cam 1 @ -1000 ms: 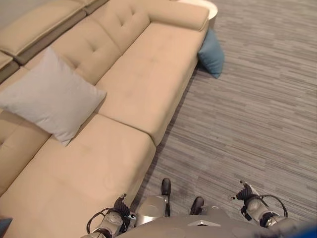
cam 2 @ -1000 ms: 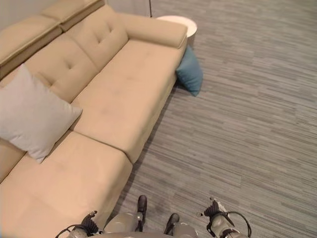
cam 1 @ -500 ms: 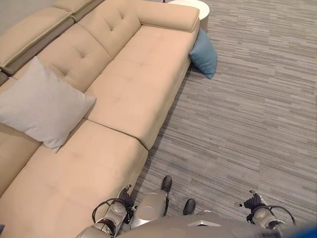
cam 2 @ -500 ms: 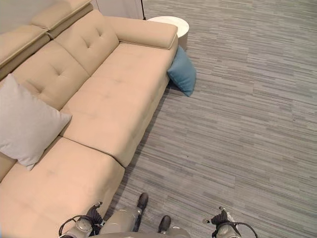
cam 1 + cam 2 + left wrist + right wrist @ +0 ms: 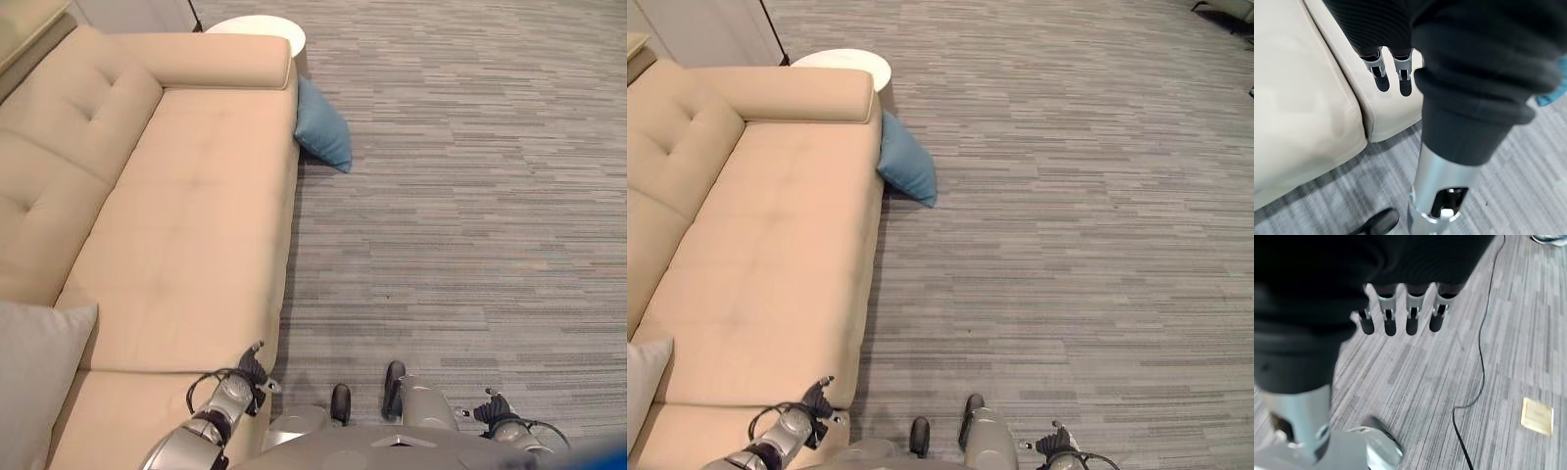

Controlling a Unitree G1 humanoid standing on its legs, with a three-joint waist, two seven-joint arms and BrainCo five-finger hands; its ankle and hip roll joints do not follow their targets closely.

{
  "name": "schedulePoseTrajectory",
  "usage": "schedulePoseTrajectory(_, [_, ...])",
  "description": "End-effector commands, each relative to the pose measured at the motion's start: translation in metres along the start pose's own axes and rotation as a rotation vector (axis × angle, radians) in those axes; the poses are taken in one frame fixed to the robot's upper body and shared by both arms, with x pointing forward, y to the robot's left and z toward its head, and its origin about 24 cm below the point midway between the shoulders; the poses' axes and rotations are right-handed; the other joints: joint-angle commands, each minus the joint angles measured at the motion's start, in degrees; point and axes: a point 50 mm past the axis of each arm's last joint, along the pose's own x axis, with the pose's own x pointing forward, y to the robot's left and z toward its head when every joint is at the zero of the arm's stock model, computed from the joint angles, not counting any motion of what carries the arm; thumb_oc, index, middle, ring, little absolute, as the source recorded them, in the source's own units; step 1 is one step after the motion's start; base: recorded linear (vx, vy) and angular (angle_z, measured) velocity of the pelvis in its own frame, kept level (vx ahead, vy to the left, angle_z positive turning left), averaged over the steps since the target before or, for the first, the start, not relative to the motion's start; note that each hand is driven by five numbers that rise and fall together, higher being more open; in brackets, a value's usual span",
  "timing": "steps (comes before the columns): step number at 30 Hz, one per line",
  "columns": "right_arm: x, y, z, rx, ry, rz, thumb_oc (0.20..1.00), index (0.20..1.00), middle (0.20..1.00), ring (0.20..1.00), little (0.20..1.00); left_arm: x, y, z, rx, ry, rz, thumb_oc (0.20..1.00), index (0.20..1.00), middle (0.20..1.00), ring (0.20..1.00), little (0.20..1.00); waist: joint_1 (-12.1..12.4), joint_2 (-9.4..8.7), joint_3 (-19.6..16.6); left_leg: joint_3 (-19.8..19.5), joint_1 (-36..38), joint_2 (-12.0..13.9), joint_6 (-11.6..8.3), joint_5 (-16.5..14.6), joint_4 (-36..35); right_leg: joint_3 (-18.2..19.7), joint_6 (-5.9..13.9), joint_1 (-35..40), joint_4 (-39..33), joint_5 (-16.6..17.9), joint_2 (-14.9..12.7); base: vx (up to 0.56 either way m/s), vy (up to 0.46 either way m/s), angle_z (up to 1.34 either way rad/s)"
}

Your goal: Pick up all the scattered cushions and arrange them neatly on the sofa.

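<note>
A blue cushion lies on the grey floor, leaning against the arm end of the beige sofa. A light grey cushion rests on the sofa seat at the lower left edge, partly cut off. My left hand hangs low by the sofa's front edge, its fingers straight and holding nothing. My right hand hangs low over the floor on the other side, its fingers also straight and empty. Both hands are far from the blue cushion.
A round white side table stands just beyond the sofa's arm, behind the blue cushion. Grey striped floor stretches wide to the right of the sofa. A small tan plate is set in the floor near my right hand.
The camera has swung to the right: the sofa and grey cushion have slid toward the left edge and the blue cushion sits nearer the middle. Both hands still hang low.
</note>
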Motion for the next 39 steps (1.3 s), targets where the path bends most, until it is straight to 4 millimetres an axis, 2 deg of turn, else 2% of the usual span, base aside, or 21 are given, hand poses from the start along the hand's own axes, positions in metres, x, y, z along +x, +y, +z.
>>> schedulePoseTrajectory(1, [0.003, -0.019, -0.012, 0.031, 0.066, -0.054, 1.000, 1.000, 1.000, 1.000, 1.000, 0.001, -0.001, 0.010, -0.053, -0.042, 0.001, 1.000, 1.000, 1.000, 1.000, 1.000, 0.1, -0.95, -0.6, -4.6, -1.0, 4.3, -2.56, -6.6, 6.1, 3.0, 0.24, 7.5, -8.5, 9.3, 2.6, 0.28, -0.158, -0.16])
schedulePoseTrajectory(5, [0.000, -0.014, -0.024, 0.054, 0.100, -0.042, 1.000, 1.000, 1.000, 1.000, 1.000, 0.000, -0.014, 0.009, -0.061, -0.027, -0.046, 1.000, 1.000, 1.000, 1.000, 1.000, -0.4, -1.09, -2.2, -4.9, -0.9, 6.0, -4.66, -9.0, 10.8, 1.9, -1.22, 11.2, -11.7, 9.2, 3.9, 0.30, -0.212, 0.78])
schedulePoseTrajectory(6, [-0.002, -0.003, -0.019, 0.047, 0.069, -0.027, 1.000, 1.000, 1.000, 1.000, 1.000, -0.001, -0.019, 0.009, -0.062, -0.026, -0.059, 1.000, 1.000, 1.000, 1.000, 1.000, -0.6, -1.19, -2.1, -4.4, -2.5, 6.3, -5.29, -9.3, 15.0, 1.8, -1.57, 12.6, -12.6, 8.6, 4.1, 0.08, -0.158, 0.55])
schedulePoseTrajectory(7, [-0.002, 0.001, -0.013, 0.052, 0.056, -0.012, 1.000, 1.000, 1.000, 1.000, 1.000, -0.001, -0.023, 0.012, -0.073, -0.031, -0.073, 1.000, 1.000, 1.000, 1.000, 1.000, -0.3, -1.57, -1.0, -3.4, -7.5, 6.7, -6.37, -7.1, 24.8, 2.0, -3.05, 14.7, -13.3, 7.7, 4.2, 0.08, -0.158, 0.25])
schedulePoseTrajectory(8, [-0.002, 0.001, -0.013, 0.052, 0.056, -0.012, 1.000, 1.000, 1.000, 1.000, 1.000, -0.001, -0.023, 0.012, -0.073, -0.031, -0.073, 1.000, 1.000, 1.000, 1.000, 1.000, -0.3, -1.57, -1.0, -3.4, -7.5, 6.7, -6.37, -7.1, 24.8, 2.0, -3.05, 14.7, -13.3, 7.7, 4.2, 0.12, -0.215, -0.16])
schedulePoseTrajectory(9, [-0.001, -0.001, -0.009, 0.056, 0.048, -0.030, 1.000, 1.000, 1.000, 1.000, 1.000, -0.001, -0.025, 0.018, -0.079, -0.045, -0.085, 1.000, 1.000, 1.000, 1.000, 1.000, 0.8, -1.89, 0.5, -3.9, -14.0, 5.9, -6.18, -5.4, 33.0, 2.3, -4.53, 17.5, -14.5, 6.4, 4.7, 0.14, -0.138, -0.21])
schedulePoseTrajectory(12, [0.000, -0.002, -0.002, 0.057, 0.028, -0.046, 1.000, 1.000, 1.000, 1.000, 1.000, 0.000, -0.027, 0.024, -0.068, -0.056, -0.087, 1.000, 1.000, 1.000, 1.000, 1.000, 1.8, -2.29, 1.1, -4.0, -17.6, 4.0, -5.58, -6.4, 28.4, 2.8, -3.98, 19.1, -16.2, 5.3, 4.9, 0.27, -0.094, -0.17])
schedulePoseTrajectory(16, [0.000, -0.001, 0.003, 0.019, 0.000, -0.053, 1.000, 1.000, 1.000, 1.000, 1.000, 0.000, -0.027, 0.027, -0.057, -0.062, -0.080, 1.000, 1.000, 1.000, 1.000, 1.000, 3.6, 0.47, 0.9, -5.7, -20.8, 2.6, -6.81, 4.7, 10.3, 5.5, -4.23, 22.5, -16.8, 2.0, 9.3, 0.31, 0.030, -0.13])
schedulePoseTrajectory(17, [0.000, -0.001, 0.002, 0.015, 0.003, -0.051, 1.000, 1.000, 1.000, 1.000, 1.000, 0.000, -0.026, 0.025, -0.054, -0.059, -0.078, 1.000, 1.000, 1.000, 1.000, 1.000, 3.8, 0.48, 1.0, -5.7, -21.3, 2.4, -7.08, 5.4, 10.3, 6.3, -4.43, 23.2, -16.8, 1.5, 9.6, 0.33, 0.077, -0.11])
schedulePoseTrajectory(20, [-0.002, 0.002, -0.005, -0.021, 0.014, -0.035, 1.000, 1.000, 1.000, 1.000, 1.000, -0.002, -0.028, 0.006, -0.064, 0.006, -0.079, 1.000, 1.000, 1.000, 1.000, 1.000, 3.8, 0.41, -1.1, -8.0, -17.9, 1.7, -5.66, 5.0, 8.8, 8.3, -4.40, 24.6, -15.5, 0.0, 9.8, 0.36, 0.138, -1.11])
schedulePoseTrajectory(22, [-0.002, 0.006, -0.004, -0.057, 0.007, -0.013, 1.000, 1.000, 1.000, 1.000, 1.000, -0.004, -0.027, -0.005, -0.077, 0.040, -0.077, 1.000, 1.000, 1.000, 1.000, 1.000, 4.9, -0.03, -2.6, -6.7, -15.7, 1.8, -4.17, 3.3, 8.9, 9.1, -3.62, 24.5, -9.4, -1.6, 8.7, 0.39, 0.178, -0.93])
schedulePoseTrajectory(24, [-0.002, 0.006, 0.001, -0.073, -0.011, -0.002, 1.000, 1.000, 1.000, 1.000, 1.000, -0.004, -0.021, -0.008, -0.084, 0.047, -0.062, 1.000, 1.000, 1.000, 1.000, 1.000, 4.9, 0.14, -2.7, -6.2, -13.9, 2.2, -2.96, 1.9, 9.2, 8.9, -1.94, 21.5, -0.6, -1.2, 8.0, 0.19, 0.112, -0.50])
schedulePoseTrajectory(26, [0.000, 0.003, 0.016, -0.089, -0.065, -0.001, 1.000, 1.000, 1.000, 1.000, 1.000, -0.002, -0.014, -0.005, -0.083, 0.038, -0.043, 1.000, 1.000, 1.000, 1.000, 1.000, 3.3, 1.48, -1.2, -6.7, -11.4, 2.8, -1.14, 0.3, 9.5, 8.0, 0.75, 12.5, 14.6, 3.5, 7.1, 0.18, 0.158, -0.32])
schedulePoseTrajectory(27, [0.000, 0.004, 0.019, -0.112, -0.078, 0.007, 1.000, 1.000, 1.000, 1.000, 1.000, -0.003, -0.014, -0.006, -0.091, 0.036, -0.038, 1.000, 1.000, 1.000, 1.000, 1.000, 2.4, 2.32, -0.6, -6.9, -8.8, 3.1, -0.95, -0.8, 8.5, 4.4, 0.32, 9.8, 14.8, 3.5, 4.6, 0.26, 0.104, 0.02])
schedulePoseTrajectory(29, [0.000, 0.005, 0.019, -0.150, -0.085, 0.015, 1.000, 1.000, 1.000, 1.000, 1.000, -0.003, -0.014, -0.006, -0.085, 0.030, -0.041, 1.000, 1.000, 1.000, 1.000, 1.000, 2.0, 2.13, -0.5, -7.1, -6.1, 3.1, -1.15, -2.4, 7.5, 1.9, -1.53, 8.4, 5.5, 2.6, 3.6, 0.34, -0.055, -0.09])
schedulePoseTrajectory(32, [0.001, 0.003, 0.019, -0.176, -0.083, 0.012, 1.000, 1.000, 1.000, 1.000, 1.000, -0.003, -0.014, -0.006, -0.084, 0.024, -0.042, 1.000, 1.000, 1.000, 1.000, 1.000, 1.3, 1.84, 0.1, -7.9, -2.9, 3.1, -1.93, -4.2, 6.3, 1.8, -0.48, 6.0, -5.8, 7.3, 2.4, 0.29, -0.116, -0.34])
schedulePoseTrajectory(34, [0.001, 0.003, 0.017, -0.184, -0.075, 0.017, 1.000, 1.000, 1.000, 1.000, 1.000, -0.004, -0.016, -0.009, -0.086, 0.033, -0.050, 1.000, 1.000, 1.000, 1.000, 1.000, 1.3, 1.35, 0.0, -8.2, -1.9, 2.8, -2.42, -5.5, 6.5, 0.9, 0.24, 6.8, -8.9, 8.8, 1.6, 0.31, -0.159, 0.07])
schedulePoseTrajectory(35, [0.006, -0.013, 0.021, -0.145, -0.062, -0.026, 1.000, 1.000, 1.000, 1.000, 1.000, -0.005, -0.023, -0.012, -0.059, 0.040, -0.080, 1.000, 1.000, 1.000, 1.000, 1.000, 1.9, 0.82, -1.2, -8.8, -0.2, 3.9, -3.49, -7.1, 7.0, 1.2, -0.78, 8.7, -10.2, 9.4, 2.6, 0.35, -0.214, 0.09])
schedulePoseTrajectory(37, [0.004, -0.011, 0.015, -0.147, -0.062, -0.013, 1.000, 1.000, 1.000, 1.000, 1.000, -0.006, -0.027, -0.012, -0.066, 0.039, -0.090, 1.000, 1.000, 1.000, 1.000, 1.000, 1.8, 0.46, -1.7, -8.9, -0.6, 4.1, -3.72, -7.4, 7.8, 0.9, -1.01, 9.2, -10.9, 9.6, 2.5, 0.23, -0.173, 0.30])
schedulePoseTrajectory(38, [0.003, -0.005, 0.014, -0.126, -0.062, 0.018, 1.000, 1.000, 1.000, 1.000, 1.000, -0.008, -0.035, -0.013, -0.048, 0.049, -0.116, 1.000, 1.000, 1.000, 1.000, 1.000, 1.6, -0.02, -1.9, -7.6, -1.9, 4.9, -4.94, -8.2, 11.9, 0.8, -1.87, 11.4, -11.8, 8.4, 3.2, 0.16, -0.227, 0.81])
schedulePoseTrajectory(39, [0.003, -0.005, 0.018, -0.105, -0.070, 0.012, 1.000, 1.000, 1.000, 1.000, 1.000, -0.007, -0.039, -0.008, -0.030, 0.035, -0.133, 1.000, 1.000, 1.000, 1.000, 1.000, 1.5, -0.30, -1.4, -5.9, -5.5, 5.7, -6.26, -6.4, 19.6, 0.3, -2.78, 13.8, -13.1, 7.4, 3.5, 0.16, -0.227, 0.90])
